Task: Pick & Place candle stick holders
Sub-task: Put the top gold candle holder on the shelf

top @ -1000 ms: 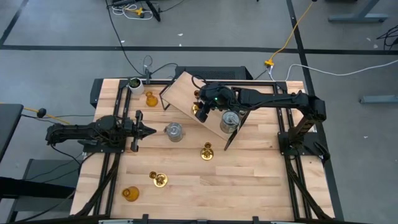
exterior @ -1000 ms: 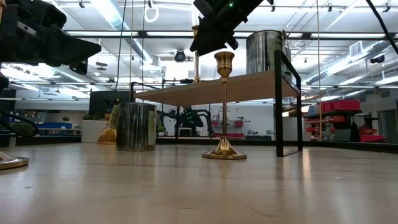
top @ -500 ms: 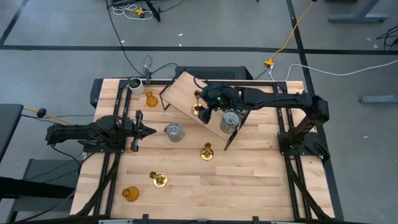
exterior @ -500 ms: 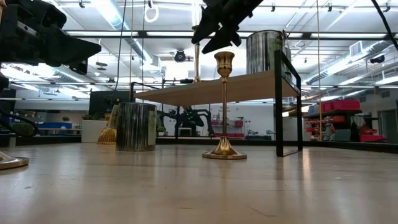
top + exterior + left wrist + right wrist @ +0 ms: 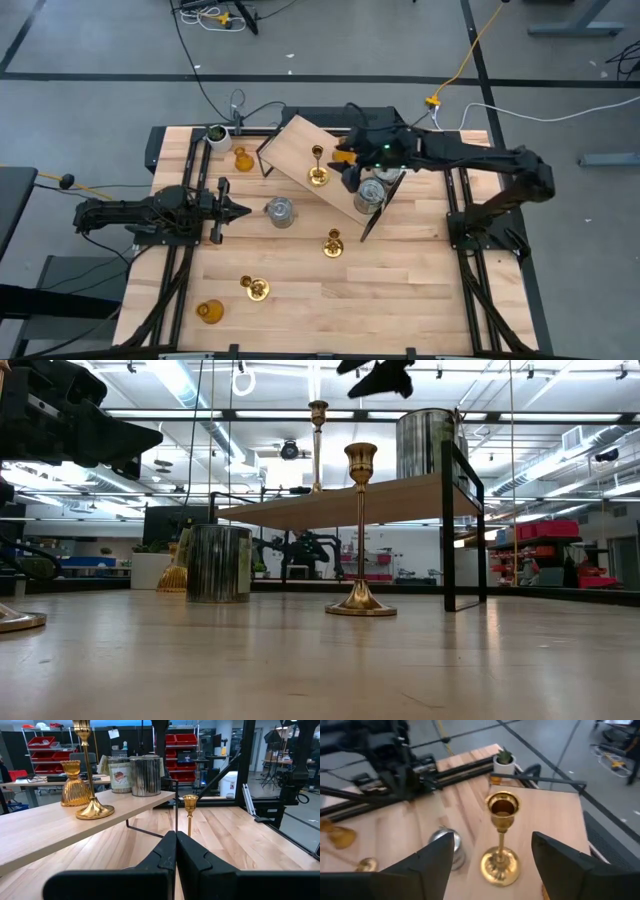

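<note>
A raised wooden shelf (image 5: 320,165) stands tilted near the bench's (image 5: 400,290) far edge, at the middle; on it a brass stick (image 5: 318,176) stands upright near the shelf's middle, free of any grip, with a silver cylinder (image 5: 371,192) toward the shelf's near right end; the right gripper (image 5: 350,165) hangs above the shelf just right of that brass stick, its fingers (image 5: 436,862) spread apart with nothing between them, the stick standing in front of the gap in the right wrist view; in the low view this gripper (image 5: 378,374) sits high above the shelf top, clear of the stick's cup; the left gripper (image 5: 240,211) is held well above the bench's left side, fingers pressed together and empty, pointing toward a second cylinder (image 5: 281,211) just beside its tip on the bench; a second brass stick (image 5: 333,243) stands on the bench in front of the shelf, near the centre; a third brass stick (image 5: 256,288) stands toward the near left; an amber holder (image 5: 209,311) sits at the near left corner; another amber holder (image 5: 242,159) sits near the far left corner, by a white pot (image 5: 216,134) with a plant; the left wrist view shows one more amber holder (image 5: 73,784) and a further cylinder (image 5: 145,775) on the shelf.
</note>
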`<action>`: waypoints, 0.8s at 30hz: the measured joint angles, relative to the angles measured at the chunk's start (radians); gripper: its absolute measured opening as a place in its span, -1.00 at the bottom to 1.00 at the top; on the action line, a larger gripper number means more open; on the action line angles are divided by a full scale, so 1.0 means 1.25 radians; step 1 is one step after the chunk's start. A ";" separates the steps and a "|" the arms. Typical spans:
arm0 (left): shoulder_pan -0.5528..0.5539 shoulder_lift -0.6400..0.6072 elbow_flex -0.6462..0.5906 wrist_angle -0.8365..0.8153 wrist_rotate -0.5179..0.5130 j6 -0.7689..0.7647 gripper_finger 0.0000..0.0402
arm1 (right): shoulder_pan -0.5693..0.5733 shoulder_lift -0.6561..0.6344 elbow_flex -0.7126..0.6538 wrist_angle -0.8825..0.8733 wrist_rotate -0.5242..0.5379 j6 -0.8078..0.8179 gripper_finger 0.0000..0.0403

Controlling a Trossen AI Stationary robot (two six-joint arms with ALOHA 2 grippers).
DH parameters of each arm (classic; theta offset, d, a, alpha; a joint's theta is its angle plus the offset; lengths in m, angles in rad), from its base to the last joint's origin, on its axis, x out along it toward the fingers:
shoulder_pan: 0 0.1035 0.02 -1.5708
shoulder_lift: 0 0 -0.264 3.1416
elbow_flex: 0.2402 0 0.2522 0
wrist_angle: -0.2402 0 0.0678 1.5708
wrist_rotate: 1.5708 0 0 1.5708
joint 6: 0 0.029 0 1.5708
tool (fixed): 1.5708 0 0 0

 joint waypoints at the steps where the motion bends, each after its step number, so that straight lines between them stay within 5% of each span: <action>1: 0.000 0.000 0.000 0.000 0.000 0.000 -0.94 | 0.001 -0.010 0.000 -0.002 -0.008 0.000 0.31; 17: 0.000 0.000 0.000 0.000 0.000 0.000 -0.94 | 0.056 -0.099 0.000 -0.083 -0.029 -0.001 0.19; 24: 0.000 0.000 0.000 0.000 0.000 0.000 -0.94 | 0.098 -0.088 0.000 -0.082 -0.130 -0.027 0.17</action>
